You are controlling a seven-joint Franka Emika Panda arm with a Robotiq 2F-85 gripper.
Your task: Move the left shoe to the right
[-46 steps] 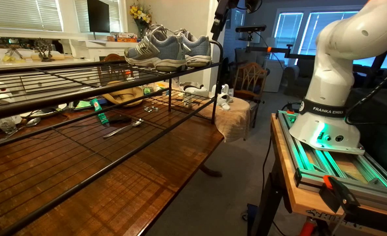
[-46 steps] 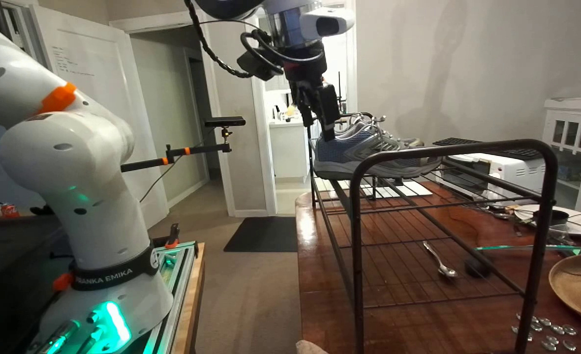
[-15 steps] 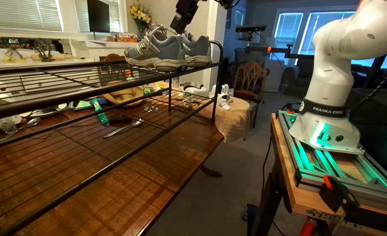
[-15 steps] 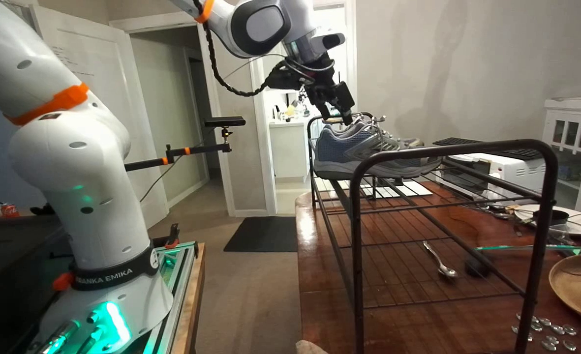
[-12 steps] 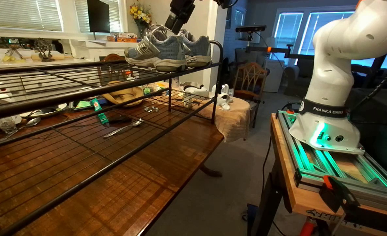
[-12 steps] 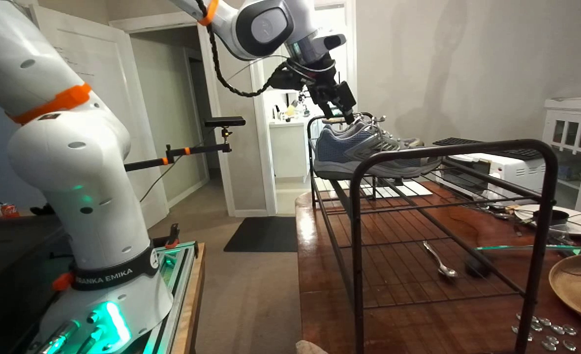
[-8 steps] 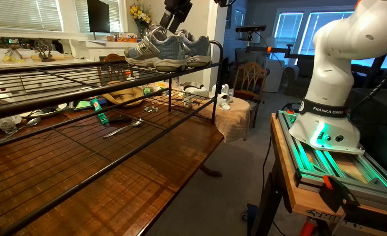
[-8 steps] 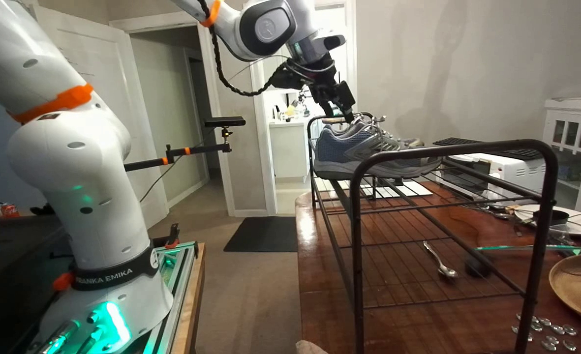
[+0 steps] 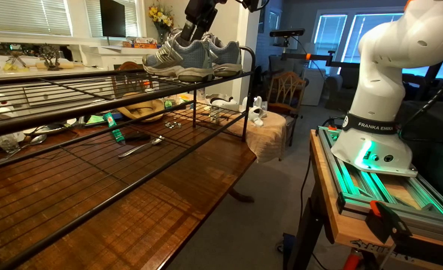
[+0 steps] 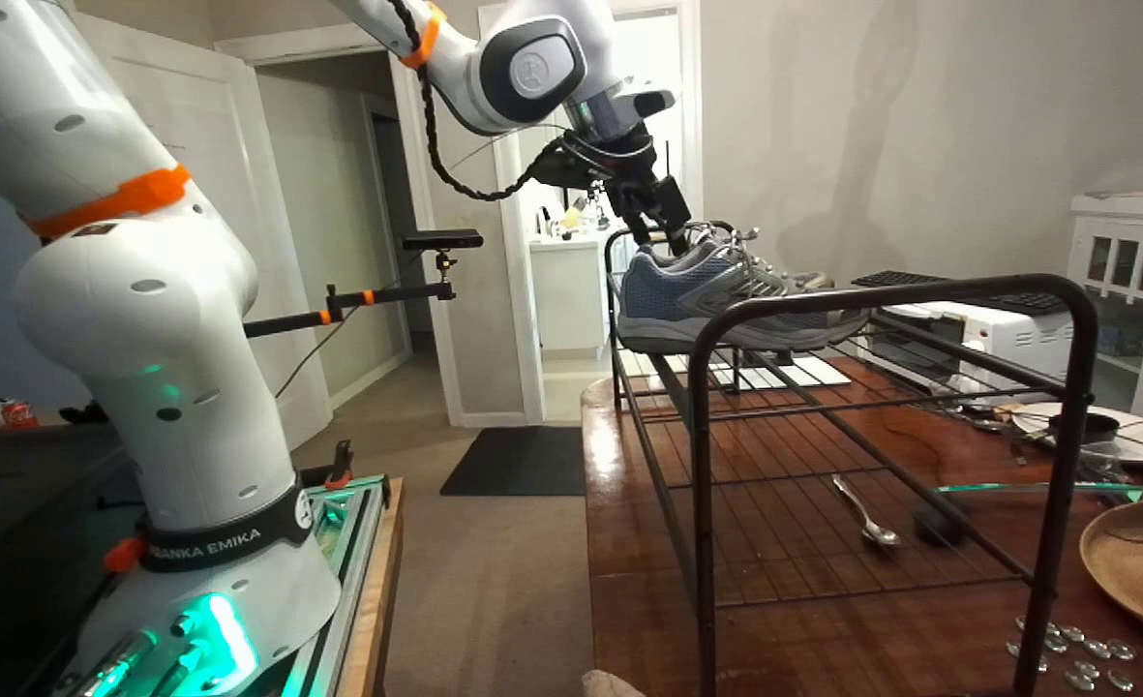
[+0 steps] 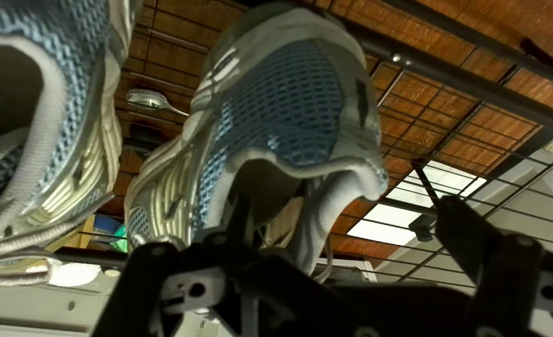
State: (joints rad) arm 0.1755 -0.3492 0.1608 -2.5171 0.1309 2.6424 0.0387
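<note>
The left shoe (image 9: 195, 56) is a grey-blue sneaker with a thick white sole. It stands on the rack's top shelf, nearer the camera in this exterior view, heel toward the robot. It fills the middle of the wrist view (image 11: 295, 103); in an exterior view it is mostly hidden behind the matching other sneaker (image 10: 697, 300), which also shows at the left of the wrist view (image 11: 77, 107). My gripper (image 9: 191, 37) is open at the left shoe's collar. In the wrist view (image 11: 330, 182), one finger reaches into the shoe opening and the other is outside, apart from its far side.
The black wire rack (image 10: 881, 290) has raised end rails and stands on the wooden table (image 9: 191, 176). Bare shelf wires show beside the left shoe in the wrist view. Below are a spoon (image 10: 864, 513), a straw hat (image 10: 1142, 561) and white sheets (image 11: 398, 210).
Over three seconds my gripper has moved from above the heels toward the left shoe's opening. In the last half second it has come lower, fingertips at the collar. Both shoes have stayed in place.
</note>
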